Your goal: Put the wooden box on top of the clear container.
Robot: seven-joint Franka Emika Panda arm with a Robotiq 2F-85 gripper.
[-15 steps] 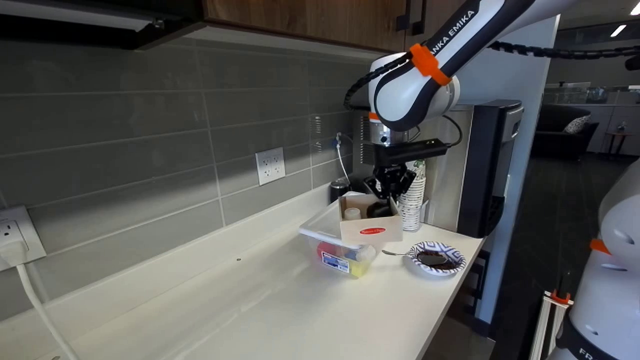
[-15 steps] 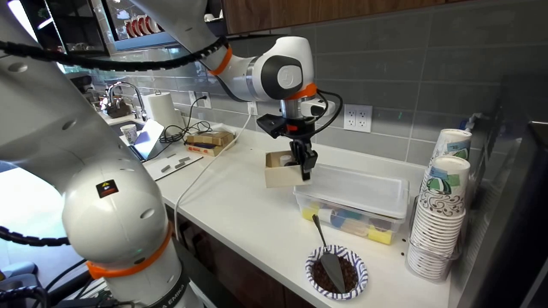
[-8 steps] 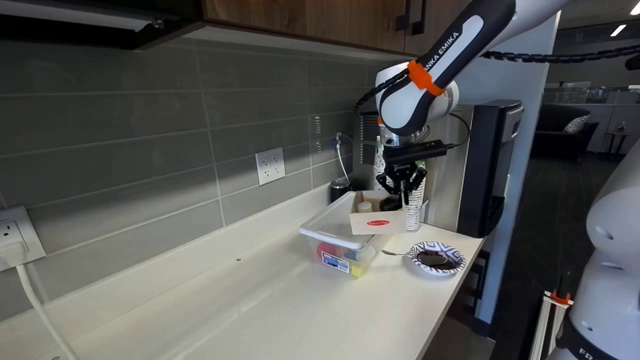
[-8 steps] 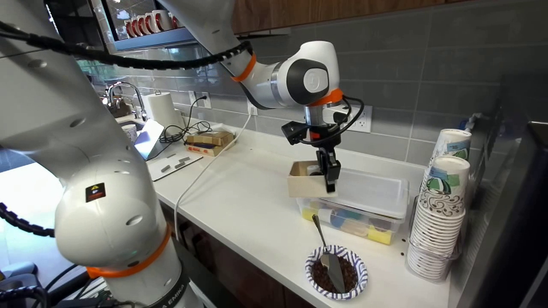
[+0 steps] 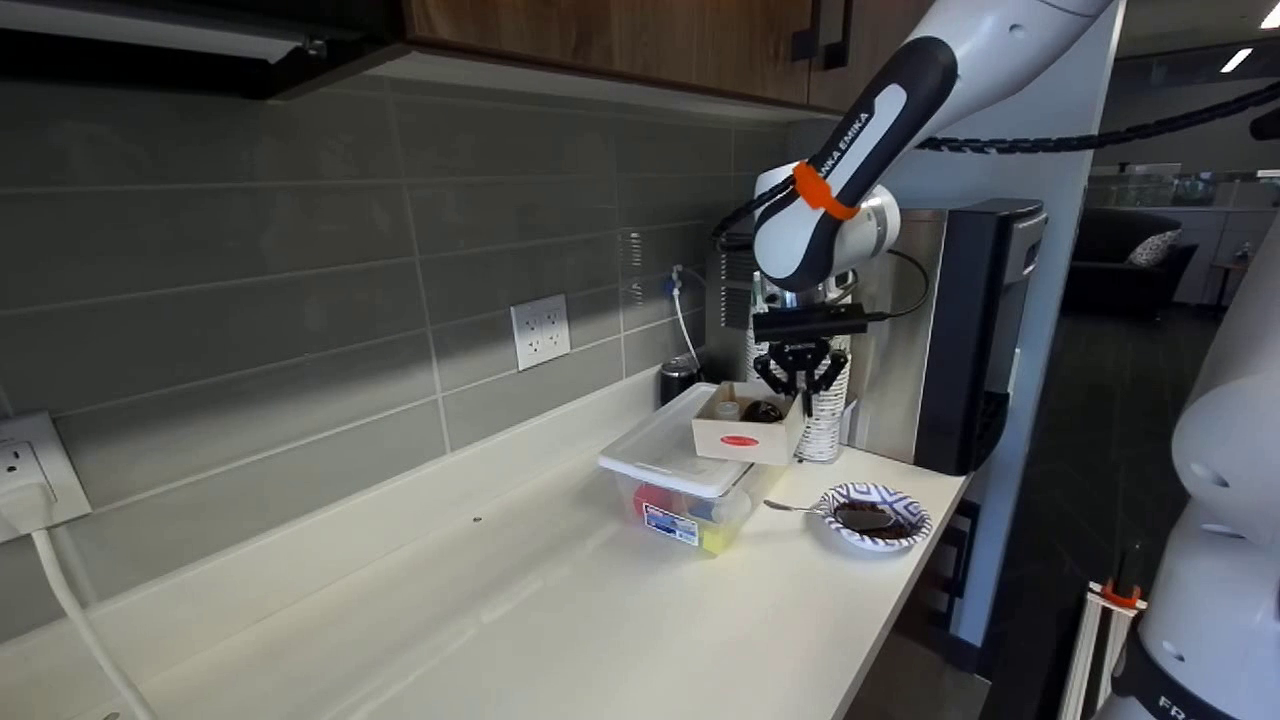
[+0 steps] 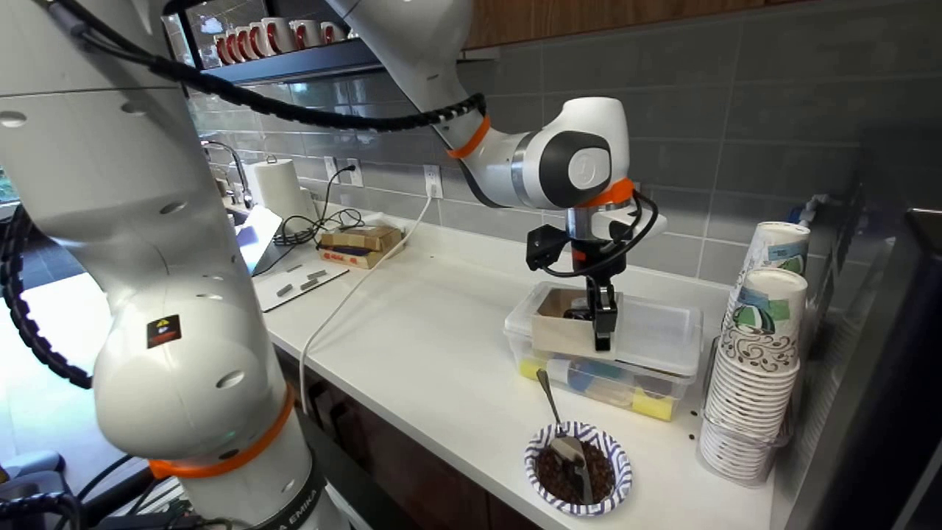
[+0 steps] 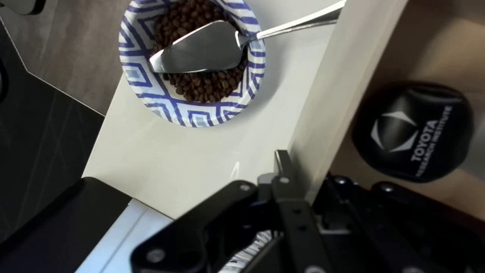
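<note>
Hand gripping one wall of the wooden box: centre over the clear container, lower level, release once seated; whether they touch is unclear

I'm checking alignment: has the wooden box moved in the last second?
Yes. In an exterior view, the wooden box has shifted rightward relative to the clear container, toward the cup stacks.

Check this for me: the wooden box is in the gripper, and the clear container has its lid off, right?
The lid is on, not off: both exterior views show it covering the clear container. The gripper does have the wooden box.
</note>
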